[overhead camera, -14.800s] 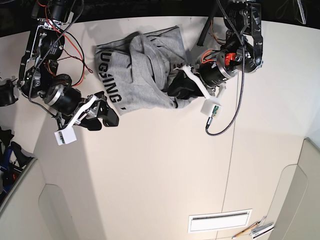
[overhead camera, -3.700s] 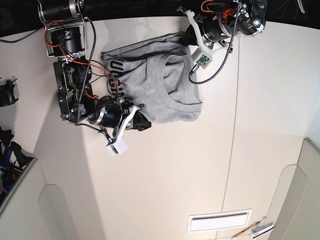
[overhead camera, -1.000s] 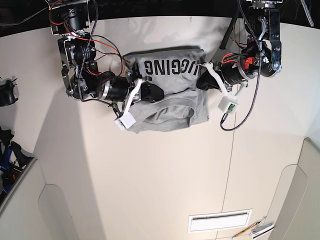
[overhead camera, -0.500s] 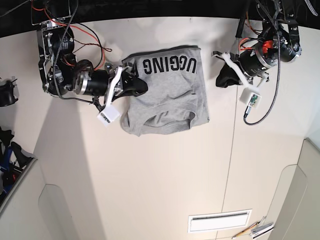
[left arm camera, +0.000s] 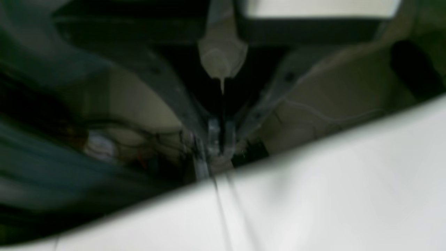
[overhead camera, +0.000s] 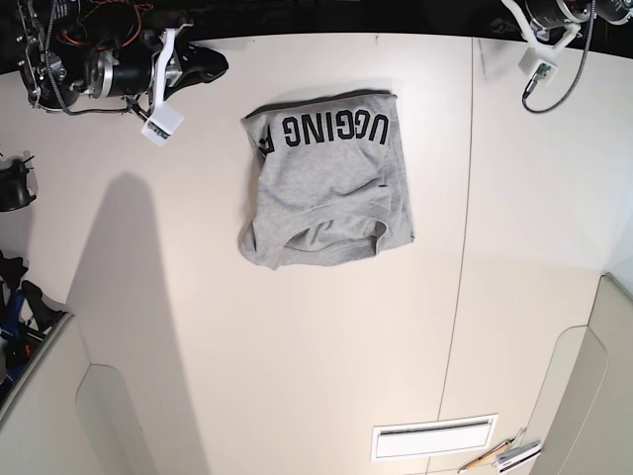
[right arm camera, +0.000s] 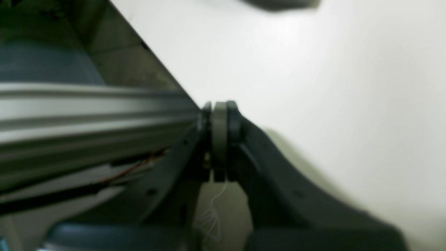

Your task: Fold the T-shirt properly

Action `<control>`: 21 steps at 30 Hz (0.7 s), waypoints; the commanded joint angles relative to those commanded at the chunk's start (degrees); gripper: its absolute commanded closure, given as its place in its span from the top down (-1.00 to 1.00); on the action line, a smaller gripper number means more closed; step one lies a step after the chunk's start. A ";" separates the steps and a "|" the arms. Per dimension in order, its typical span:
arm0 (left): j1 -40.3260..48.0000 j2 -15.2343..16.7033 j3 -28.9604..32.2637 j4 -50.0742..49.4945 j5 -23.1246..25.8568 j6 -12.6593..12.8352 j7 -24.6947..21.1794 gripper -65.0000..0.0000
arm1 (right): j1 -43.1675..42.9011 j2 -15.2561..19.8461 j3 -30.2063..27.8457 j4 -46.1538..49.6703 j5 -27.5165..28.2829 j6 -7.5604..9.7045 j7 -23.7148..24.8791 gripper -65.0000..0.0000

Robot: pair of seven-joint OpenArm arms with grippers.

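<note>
1. T-shirt [overhead camera: 331,188] lies folded into a rough rectangle in the upper middle of the base view, flat on the white table [overhead camera: 297,346], touched by neither arm.
2. Its top edge runs nearly straight, close to the table's far edge, with black block lettering just below it, upside down in this view.
3. Its left edge slants outward toward the lower left corner, which bulges a little; the right edge is straighter and sits just left of a seam line [overhead camera: 465,247] in the table.
4. Its lower edge is uneven, with the ribbed neck opening curving just above it.
5. Right gripper [overhead camera: 203,61] is at the upper left of the base view, well apart from the shirt; in the right wrist view its fingers [right arm camera: 219,139] look pressed together with nothing between them, past the table's edge.
6. Left gripper is out of the base view at the upper right, where only its white camera module [overhead camera: 539,67] and cable show; in the blurred left wrist view the fingers [left arm camera: 217,139] appear narrow and hold nothing.
7. Bare table spreads wide below the shirt and to both sides of it.
</note>
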 joint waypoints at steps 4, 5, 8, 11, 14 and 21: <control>7.72 -3.10 0.02 0.00 0.39 0.00 0.02 -1.00 | -2.71 2.86 0.00 -0.02 -0.31 -0.07 -0.07 -1.00; 9.86 -4.09 0.02 0.00 1.03 0.00 0.00 -1.00 | -3.45 3.76 0.00 -0.02 -0.44 -0.09 -0.04 -1.00; 15.19 -7.08 0.04 -0.02 1.70 0.00 -0.68 -1.00 | -6.01 5.68 0.00 -0.07 -0.42 -0.24 -0.02 -1.00; 18.18 -9.40 1.55 -0.48 5.49 0.00 -0.79 -1.00 | -8.48 5.95 -0.04 -0.09 -0.50 -0.24 -0.07 -1.00; 19.96 -11.76 5.79 -4.72 10.25 0.00 -5.79 -1.00 | -10.93 5.97 -0.04 -0.46 -1.66 -0.26 -0.02 -1.00; 16.46 -14.23 20.70 -23.30 19.37 0.00 -15.47 -1.00 | -16.02 5.97 -0.09 -4.24 -2.80 -0.72 -0.39 -1.00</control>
